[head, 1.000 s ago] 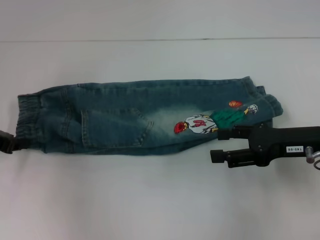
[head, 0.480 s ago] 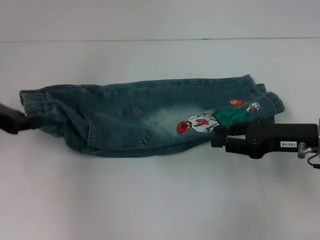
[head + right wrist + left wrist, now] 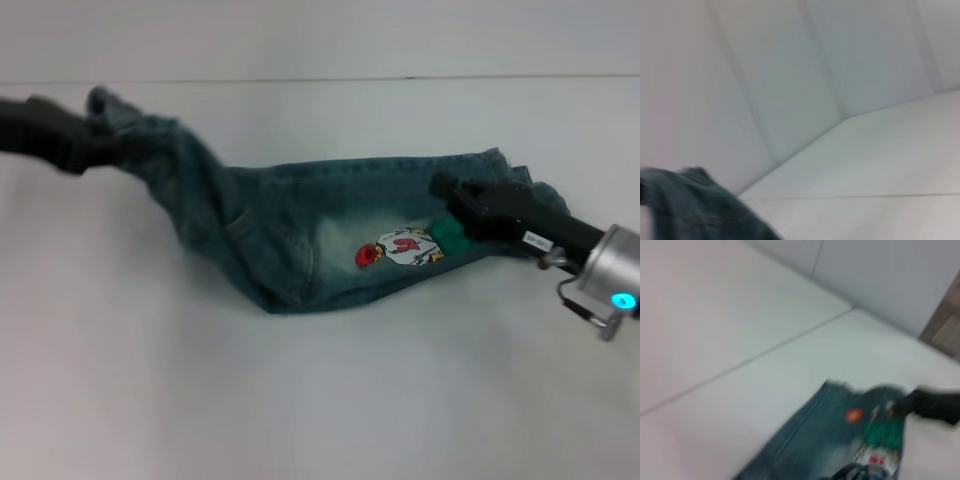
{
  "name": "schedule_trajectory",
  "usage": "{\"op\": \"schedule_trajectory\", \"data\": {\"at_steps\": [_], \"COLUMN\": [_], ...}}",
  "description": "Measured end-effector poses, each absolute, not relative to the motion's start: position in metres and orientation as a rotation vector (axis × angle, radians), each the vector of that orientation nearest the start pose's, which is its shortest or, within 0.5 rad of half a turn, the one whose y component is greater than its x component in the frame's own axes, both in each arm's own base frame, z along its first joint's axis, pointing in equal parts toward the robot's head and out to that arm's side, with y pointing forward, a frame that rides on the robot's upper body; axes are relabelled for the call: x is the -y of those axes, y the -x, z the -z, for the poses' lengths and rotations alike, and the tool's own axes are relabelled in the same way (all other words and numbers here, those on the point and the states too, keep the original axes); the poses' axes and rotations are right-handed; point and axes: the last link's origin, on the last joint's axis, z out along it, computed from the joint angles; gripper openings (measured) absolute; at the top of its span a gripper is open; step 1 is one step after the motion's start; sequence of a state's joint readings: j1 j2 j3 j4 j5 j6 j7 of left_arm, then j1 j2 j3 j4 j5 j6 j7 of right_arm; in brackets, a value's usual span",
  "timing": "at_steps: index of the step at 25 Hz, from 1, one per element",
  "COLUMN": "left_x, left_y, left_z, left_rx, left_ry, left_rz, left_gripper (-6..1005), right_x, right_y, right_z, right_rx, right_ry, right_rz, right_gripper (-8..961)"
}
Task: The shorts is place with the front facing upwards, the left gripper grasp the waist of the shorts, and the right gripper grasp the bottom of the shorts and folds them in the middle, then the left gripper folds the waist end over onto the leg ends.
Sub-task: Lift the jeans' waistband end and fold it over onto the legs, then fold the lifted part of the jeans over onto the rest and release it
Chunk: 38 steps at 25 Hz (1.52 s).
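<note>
The blue denim shorts [image 3: 300,230], folded lengthwise, lie across the white table with a cartoon patch [image 3: 405,247] facing up. My left gripper [image 3: 95,145] is at the far left, shut on the waist end, which hangs lifted above the table and pulled toward the back. My right gripper [image 3: 452,192] is over the leg ends at the right, just above the green part of the patch. In the left wrist view the shorts [image 3: 830,440] stretch away toward the right arm [image 3: 935,407]. The right wrist view shows the raised waist of the shorts [image 3: 695,205] in a corner.
The white table [image 3: 320,400] extends around the shorts, and a pale wall [image 3: 320,40] meets its far edge. The right arm's silver wrist with a blue light [image 3: 615,285] hangs over the table's right side.
My left gripper has lifted the waist end up and back, bunching the left half of the shorts. The right arm has turned and moved toward the back, over the leg ends.
</note>
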<state>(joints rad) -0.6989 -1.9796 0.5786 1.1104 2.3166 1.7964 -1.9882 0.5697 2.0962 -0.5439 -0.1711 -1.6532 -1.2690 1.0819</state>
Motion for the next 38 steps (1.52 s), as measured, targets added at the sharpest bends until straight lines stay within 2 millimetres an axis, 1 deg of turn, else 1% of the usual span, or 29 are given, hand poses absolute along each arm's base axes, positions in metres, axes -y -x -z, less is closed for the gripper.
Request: {"op": "schedule_trajectory", "data": {"at_steps": [2,5,9,13,19,20,21,28,30,33,37,38], "left_x": [-0.378,-0.384,-0.389,-0.39,-0.39,-0.39,-0.389,-0.389,-0.39,-0.39,-0.39,-0.389], "left_y": [0.197,0.176,0.156,0.14,0.124,0.123,0.121,0.119,0.12,0.124,0.128,0.128], "left_z": [-0.111,-0.106,-0.1,-0.101,-0.104,-0.104,-0.104,-0.104,-0.103,-0.1,-0.095,-0.094], "left_rx": [0.817,0.773,0.724,0.696,0.675,0.672,0.667,0.661,0.671,0.696,0.721,0.722], "left_ry": [2.722,2.763,2.799,2.82,2.855,2.859,2.865,2.87,2.868,2.874,2.895,2.905], "left_rz": [0.366,0.448,0.534,0.643,0.716,0.72,0.726,0.734,0.733,0.729,0.705,0.692], "left_gripper": [41,41,41,40,51,54,57,76,81,90,101,104], "right_x": [-0.339,-0.341,-0.342,-0.344,-0.337,-0.334,-0.334,-0.317,-0.316,-0.316,-0.318,-0.318], "right_y": [-0.278,-0.267,-0.251,-0.236,-0.209,-0.2,-0.2,-0.17,-0.167,-0.17,-0.187,-0.192], "right_z": [0.068,0.09,0.11,0.129,0.156,0.163,0.163,0.185,0.187,0.186,0.177,0.173], "right_rx": [-0.911,-0.893,-0.853,-0.838,-0.763,-0.732,-0.732,-0.651,-0.648,-0.676,-0.758,-0.782], "right_ry": [2.166,2.146,2.164,2.21,2.368,2.424,2.424,2.593,2.614,2.617,2.588,2.579], "right_rz": [-0.957,-0.911,-0.858,-0.785,-0.71,-0.69,-0.69,-0.688,-0.678,-0.67,-0.67,-0.693], "right_gripper": [151,-2,-2,-2,-2,-2,-2,-1,-1,-1,-1,-1]}}
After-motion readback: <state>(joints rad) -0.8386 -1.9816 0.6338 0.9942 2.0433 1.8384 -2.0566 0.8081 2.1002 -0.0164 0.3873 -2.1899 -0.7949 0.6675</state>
